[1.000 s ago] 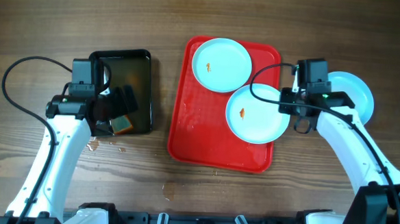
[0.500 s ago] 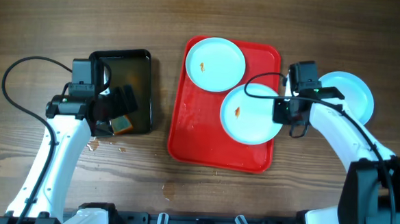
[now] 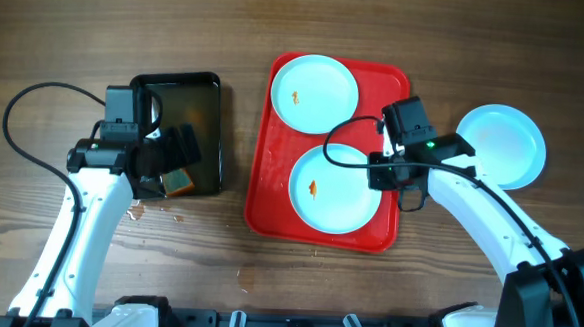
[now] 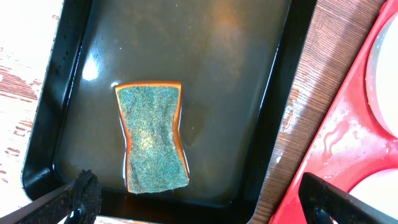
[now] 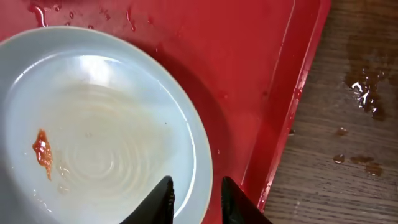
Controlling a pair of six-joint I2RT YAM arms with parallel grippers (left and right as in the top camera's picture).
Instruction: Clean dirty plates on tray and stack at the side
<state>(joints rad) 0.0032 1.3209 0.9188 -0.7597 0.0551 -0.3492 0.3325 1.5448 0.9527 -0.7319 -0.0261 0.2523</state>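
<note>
Two pale blue plates lie on the red tray (image 3: 271, 182): one at the back (image 3: 316, 93), one at the front (image 3: 336, 189), each with an orange smear. A third plate (image 3: 501, 144) rests on the bare wood to the right of the tray. My right gripper (image 3: 380, 174) is at the front plate's right rim. In the right wrist view its jaws (image 5: 196, 193) stand slightly apart astride that rim, one over the plate (image 5: 106, 143), one over the tray (image 5: 261, 62). My left gripper (image 4: 202, 196) hangs wide open over the black tray, holding nothing.
The black tray (image 3: 191, 81) left of the red one holds shallow water and a green-topped sponge (image 4: 152, 137). Water drops wet the wood (image 5: 364, 93) beside the red tray's right edge. Crumbs and drips mark the table near the front.
The right gripper moved left and forward, and the front plate slid with it toward the tray's middle. The back plate shifted slightly left. The left arm stayed still.
</note>
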